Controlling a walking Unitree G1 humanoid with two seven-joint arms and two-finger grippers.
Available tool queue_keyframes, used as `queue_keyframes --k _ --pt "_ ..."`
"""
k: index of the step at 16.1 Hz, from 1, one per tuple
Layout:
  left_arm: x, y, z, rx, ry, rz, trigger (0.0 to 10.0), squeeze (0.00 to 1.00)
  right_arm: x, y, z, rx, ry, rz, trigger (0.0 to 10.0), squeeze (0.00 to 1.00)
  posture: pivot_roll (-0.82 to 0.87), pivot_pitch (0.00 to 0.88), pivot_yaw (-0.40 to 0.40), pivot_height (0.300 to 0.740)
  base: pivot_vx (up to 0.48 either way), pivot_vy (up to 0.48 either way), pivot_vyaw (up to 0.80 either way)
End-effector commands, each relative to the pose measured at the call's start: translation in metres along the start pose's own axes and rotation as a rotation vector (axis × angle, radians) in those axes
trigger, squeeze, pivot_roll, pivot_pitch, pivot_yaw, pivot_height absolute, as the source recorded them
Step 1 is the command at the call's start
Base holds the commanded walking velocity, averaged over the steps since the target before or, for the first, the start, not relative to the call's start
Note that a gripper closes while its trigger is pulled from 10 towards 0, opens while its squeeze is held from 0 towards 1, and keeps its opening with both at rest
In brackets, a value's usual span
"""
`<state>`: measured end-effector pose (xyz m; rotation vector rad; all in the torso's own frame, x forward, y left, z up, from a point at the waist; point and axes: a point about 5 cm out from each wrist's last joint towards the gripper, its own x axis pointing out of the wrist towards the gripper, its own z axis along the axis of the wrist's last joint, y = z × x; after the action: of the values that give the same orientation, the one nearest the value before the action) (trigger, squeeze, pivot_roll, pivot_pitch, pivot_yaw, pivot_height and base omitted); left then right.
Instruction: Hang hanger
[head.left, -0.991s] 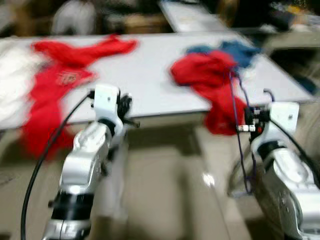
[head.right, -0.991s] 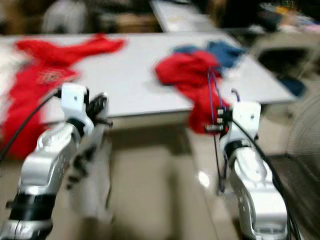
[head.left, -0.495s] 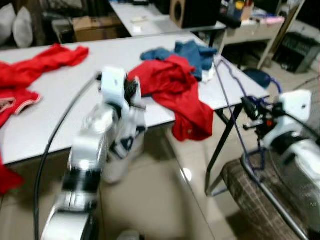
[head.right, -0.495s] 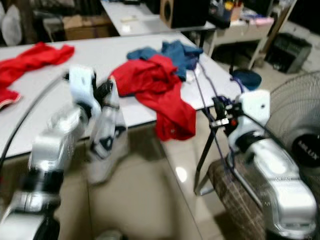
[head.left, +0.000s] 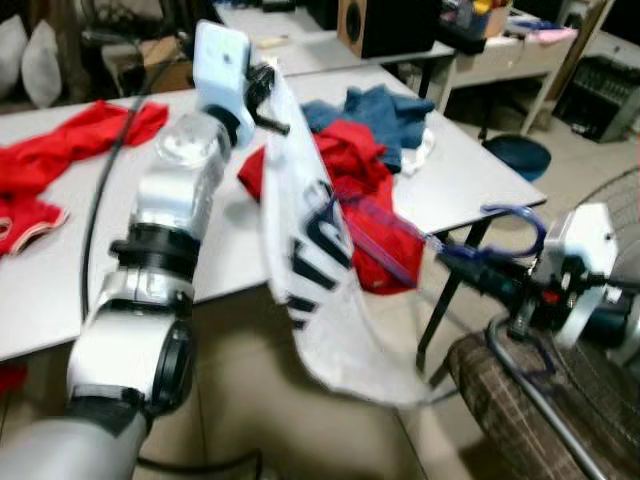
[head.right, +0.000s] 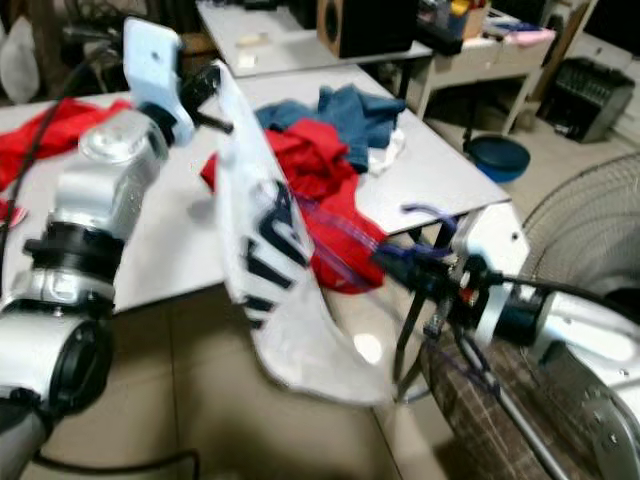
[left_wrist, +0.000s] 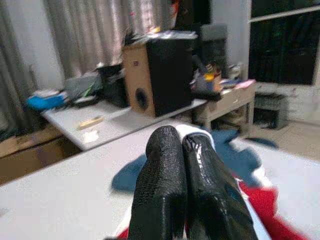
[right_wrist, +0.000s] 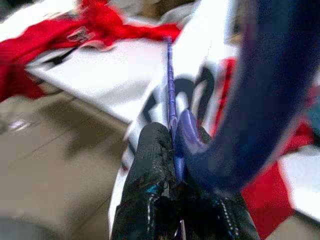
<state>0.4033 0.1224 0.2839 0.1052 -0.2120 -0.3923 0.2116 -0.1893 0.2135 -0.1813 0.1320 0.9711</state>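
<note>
The purple hanger (head.left: 400, 235) hangs in the air in front of the worktop (head.left: 220, 215), beside a white shirt (head.left: 320, 290) with dark lettering. The right end effector (right_wrist: 172, 145) pinches the hanger just below its hook. The left end effector (left_wrist: 182, 165), raised high, has its fingers pressed together on the shirt's upper edge. Behind lie a red garment (head.left: 345, 165) and a blue garment (head.left: 375, 105) on the worktop.
</note>
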Motion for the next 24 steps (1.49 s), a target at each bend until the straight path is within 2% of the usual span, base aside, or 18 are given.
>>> queue_keyframes --k 1,2,4,8,11,14,17,18,20,21,22,23,24 --pt "0.009 -0.015 0.022 0.009 -0.078 -0.064 10.0 0.00 0.004 0.006 0.002 0.001 0.011 0.066 10.0 0.00 0.01 0.000 0.016 0.740 0.337 0.000 0.00" --pt "0.012 -0.017 0.028 0.001 -0.097 -0.078 10.0 0.00 0.009 0.007 0.000 -0.004 0.028 0.097 10.0 0.00 0.01 0.000 0.015 0.740 0.334 0.000 0.00" --pt "0.014 -0.021 0.042 -0.012 -0.149 -0.132 10.0 0.00 0.028 0.000 -0.009 -0.039 0.069 0.098 10.0 0.00 0.01 0.000 0.012 0.740 0.334 0.000 0.00" --pt "0.006 -0.021 0.062 -0.019 -0.217 -0.193 10.0 0.00 0.040 -0.002 -0.011 -0.054 0.083 0.117 10.0 0.00 0.03 0.000 -0.008 0.740 0.334 0.000 0.00" --pt "-0.002 -0.014 0.084 -0.013 -0.280 -0.221 10.0 0.00 0.053 -0.018 -0.005 -0.109 0.081 0.096 10.0 0.00 0.05 0.000 -0.027 0.740 0.336 0.000 0.00" --pt "-0.013 -0.013 0.108 -0.058 -0.374 -0.278 10.0 0.00 0.065 -0.046 0.009 -0.210 0.071 0.003 10.0 0.00 0.05 0.000 -0.035 0.740 0.336 0.000 0.00" --pt "-0.016 -0.004 0.123 -0.061 -0.419 -0.275 10.0 0.00 0.070 -0.085 0.041 -0.340 0.011 -0.213 10.0 0.00 0.05 0.000 -0.031 0.740 0.336 0.000 0.00" --pt "-0.019 0.005 0.134 -0.095 -0.451 -0.262 10.0 0.00 0.064 -0.120 0.076 -0.513 -0.009 -0.437 10.0 0.00 0.05 0.000 -0.028 0.740 0.337 0.000 0.00" --pt "-0.022 0.011 0.141 -0.106 -0.476 -0.253 10.0 0.00 0.056 -0.136 0.102 -0.622 -0.038 -0.539 10.0 0.00 0.05 0.000 -0.025 0.740 0.334 0.000 0.00" --pt "-0.026 0.026 0.146 -0.089 -0.487 -0.202 10.0 0.00 0.042 -0.146 0.156 -0.735 -0.252 -0.684 10.0 0.00 0.05 0.000 -0.027 0.740 0.330 0.000 0.00" --pt "-0.027 0.031 0.145 -0.075 -0.482 -0.183 10.0 0.00 0.039 -0.145 0.165 -0.746 -0.302 -0.694 10.0 0.00 0.05 0.000 -0.031 0.740 0.334 0.000 0.00" --pt "-0.030 0.042 0.141 -0.068 -0.466 -0.139 10.0 0.00 0.039 -0.145 0.171 -0.764 -0.336 -0.677 10.0 0.00 0.05 0.000 -0.031 0.740 0.330 0.000 0.00" --pt "-0.032 0.051 0.132 -0.045 -0.426 -0.095 10.0 0.00 0.049 -0.146 0.154 -0.755 -0.262 -0.558 10.0 0.00 0.06 0.000 -0.032 0.740 0.334 0.000 0.00"
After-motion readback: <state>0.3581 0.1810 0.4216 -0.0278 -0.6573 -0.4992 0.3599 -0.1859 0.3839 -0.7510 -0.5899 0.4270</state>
